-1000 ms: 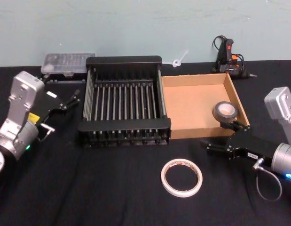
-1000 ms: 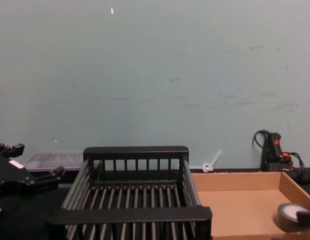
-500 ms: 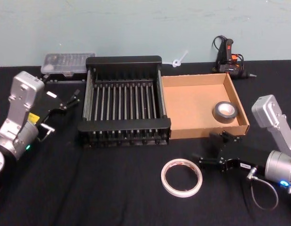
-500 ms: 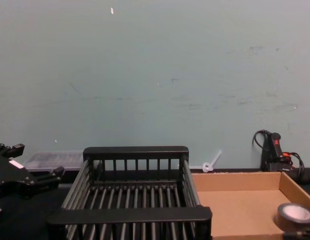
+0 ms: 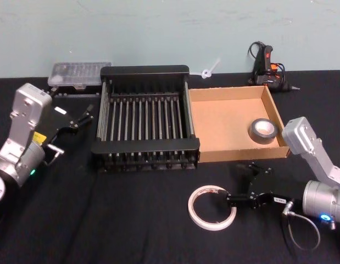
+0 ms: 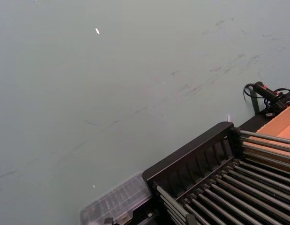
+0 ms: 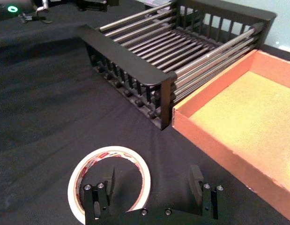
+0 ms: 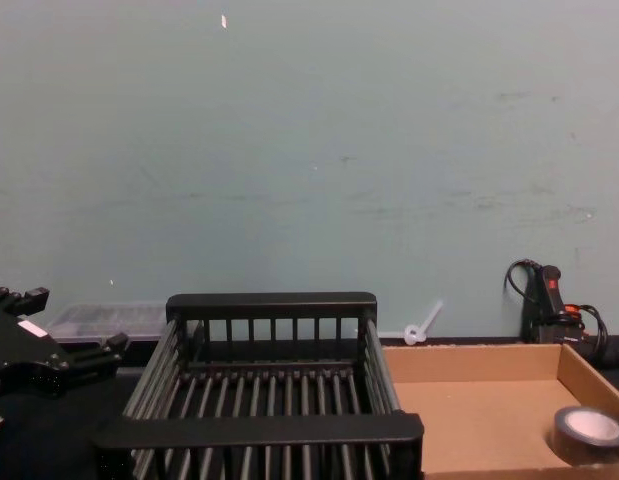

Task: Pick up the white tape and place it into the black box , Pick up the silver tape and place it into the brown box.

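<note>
While the right gripper (image 5: 242, 185) gapes empty, bare cloth rings the white tape (image 5: 212, 207).

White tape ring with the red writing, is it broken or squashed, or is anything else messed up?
Nothing stands out. The flat white tape ring with red print lies round and whole on the black cloth, beside the right end effector. The small grey-silver tape roll lies flat in the shallow brown cardboard tray.
</note>
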Tool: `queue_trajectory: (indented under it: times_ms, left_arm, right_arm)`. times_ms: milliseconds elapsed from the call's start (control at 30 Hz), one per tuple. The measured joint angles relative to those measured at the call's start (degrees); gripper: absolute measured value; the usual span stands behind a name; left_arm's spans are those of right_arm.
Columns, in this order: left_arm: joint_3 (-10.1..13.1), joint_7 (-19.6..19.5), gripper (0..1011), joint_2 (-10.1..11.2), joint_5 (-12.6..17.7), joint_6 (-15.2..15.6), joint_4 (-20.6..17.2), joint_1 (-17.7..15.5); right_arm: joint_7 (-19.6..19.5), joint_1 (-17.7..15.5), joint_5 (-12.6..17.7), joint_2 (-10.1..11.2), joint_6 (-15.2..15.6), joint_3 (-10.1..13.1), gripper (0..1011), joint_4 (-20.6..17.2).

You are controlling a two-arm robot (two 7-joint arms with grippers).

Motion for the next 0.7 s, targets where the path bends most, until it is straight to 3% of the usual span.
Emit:
queue_trajectory:
  times_ms: [233, 700]
  left_arm:
    - [0.0, 0.0, 1001, 0.0, 0.0, 0.0, 0.0, 0.0]
    - [0.0, 0.0, 1001, 0.0, 0.0, 0.0, 0.0, 0.0]
  right_arm:
    - [1.2, 1.6, -0.2, 0.2, 0.2, -2.1, 1002, 1.3]
    - [1.8, 3.3, -0.9, -0.1, 0.0, -4.0, 1002, 3.0]
